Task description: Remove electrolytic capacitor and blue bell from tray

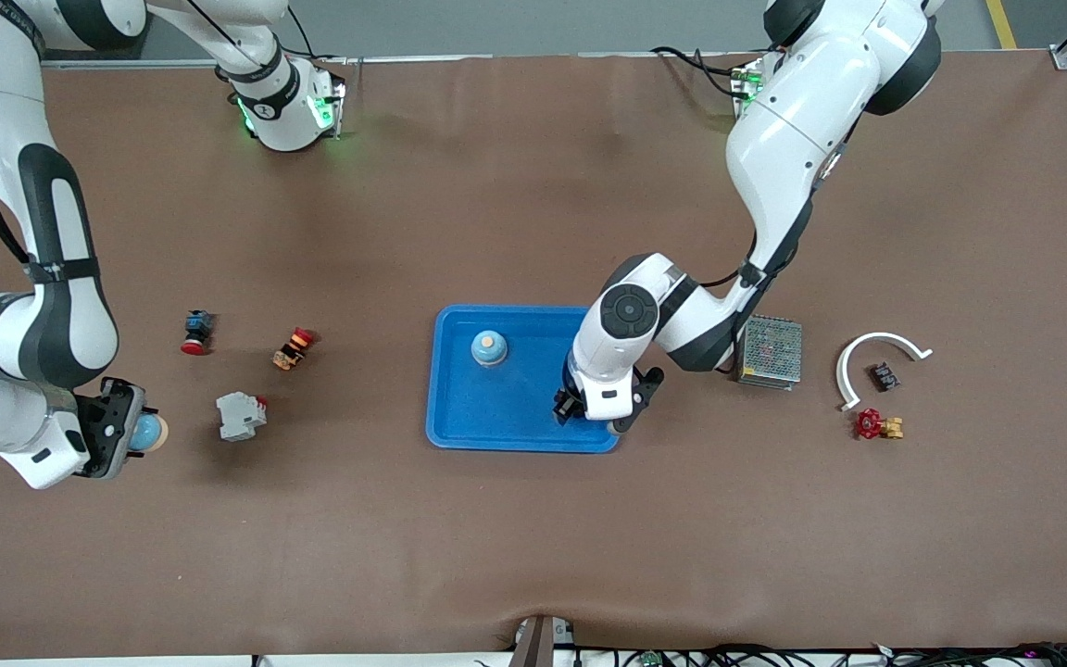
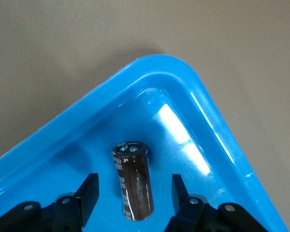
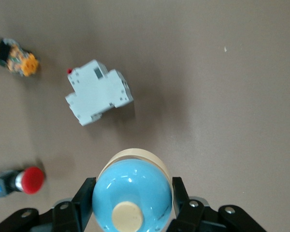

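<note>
Half done: 1 bell out, capacitor next.
Right pincer (image 3: 130, 203) clamps bell (image 3: 132, 193) over table (image 1: 533, 556); left pincer (image 2: 133, 198) gapes astride capacitor (image 2: 133, 181) at tray's (image 1: 459, 421) 4 o'clock corner.

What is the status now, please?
Left gripper in tray corner, open around capacitor. Right gripper shut on blue bell, off the tray. Second bell in tray. Nothing blocking.

Glossy blue plastic tray (image 2: 217, 140), shiny-sleeved brown capacitor (image 2: 134, 181), smooth glossy pale-blue bell (image 3: 132, 195), matt brown table (image 1: 533, 537).
</note>
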Action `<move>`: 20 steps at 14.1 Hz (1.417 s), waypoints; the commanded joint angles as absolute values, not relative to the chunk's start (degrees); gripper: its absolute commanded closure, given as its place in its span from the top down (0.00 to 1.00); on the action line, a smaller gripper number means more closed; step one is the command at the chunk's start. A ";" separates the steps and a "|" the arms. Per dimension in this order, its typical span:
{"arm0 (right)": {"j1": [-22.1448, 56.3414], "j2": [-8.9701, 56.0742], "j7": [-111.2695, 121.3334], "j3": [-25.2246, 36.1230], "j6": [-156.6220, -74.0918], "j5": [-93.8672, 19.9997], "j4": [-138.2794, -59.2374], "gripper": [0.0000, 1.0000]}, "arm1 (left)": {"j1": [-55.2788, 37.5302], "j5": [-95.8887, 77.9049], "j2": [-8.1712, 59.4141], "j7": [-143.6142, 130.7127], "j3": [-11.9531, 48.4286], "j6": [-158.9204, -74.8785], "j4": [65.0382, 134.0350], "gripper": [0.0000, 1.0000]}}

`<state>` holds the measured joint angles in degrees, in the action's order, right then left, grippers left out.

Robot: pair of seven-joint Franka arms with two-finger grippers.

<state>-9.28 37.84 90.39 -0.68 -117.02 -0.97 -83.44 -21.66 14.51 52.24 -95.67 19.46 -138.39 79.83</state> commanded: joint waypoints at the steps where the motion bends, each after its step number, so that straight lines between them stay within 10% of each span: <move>1: -11.16 37.53 94.48 -1.76 -122.41 -1.58 -88.58 0.36 | -22.68 13.97 53.96 -95.98 18.63 -138.96 78.05 0.57; 5: -11.69 37.62 94.57 -1.85 -127.08 -1.67 -93.42 0.36 | -22.68 14.15 53.62 -95.80 18.63 -138.87 78.22 0.00; 15: -12.04 37.71 94.66 -1.93 -134.47 -1.76 -99.05 0.35 | -17.67 14.77 40.09 -85.18 18.90 -120.88 78.84 0.00; 20: -12.13 38.23 94.66 -1.93 -135.26 -1.93 -99.40 0.35 | -11.79 14.15 27.37 -73.32 19.25 -112.15 91.89 0.00</move>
<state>-10.74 38.66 93.20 -0.78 -134.27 -1.03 -98.45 -14.65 14.56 35.36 -77.34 19.13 -112.52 81.77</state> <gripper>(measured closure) 0.322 0.700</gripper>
